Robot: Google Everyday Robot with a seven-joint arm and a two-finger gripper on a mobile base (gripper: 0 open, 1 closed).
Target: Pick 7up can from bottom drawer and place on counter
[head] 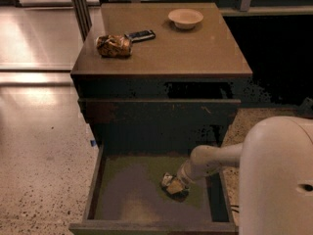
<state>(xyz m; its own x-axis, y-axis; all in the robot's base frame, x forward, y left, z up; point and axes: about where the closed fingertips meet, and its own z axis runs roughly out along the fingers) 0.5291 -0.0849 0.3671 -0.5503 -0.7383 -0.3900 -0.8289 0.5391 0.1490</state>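
The bottom drawer (98, 180) is pulled open at the foot of the dark cabinet. Inside it, right of middle, lies the small pale 7up can (169, 182) with yellowish marks. My gripper (177, 186) reaches down into the drawer from the right on a white arm and sits right at the can, partly covering it. The counter (195, 48) is the flat brown top of the cabinet, above and behind the drawer.
On the counter lie a brown-gold shiny packet (113, 45), a flat black phone-like slab (142, 35) and a pale bowl (185, 17). A higher drawer front (156, 112) overhangs the back of the open drawer. Glossy speckled floor (39, 146) lies to the left. My white body (279, 180) fills the lower right.
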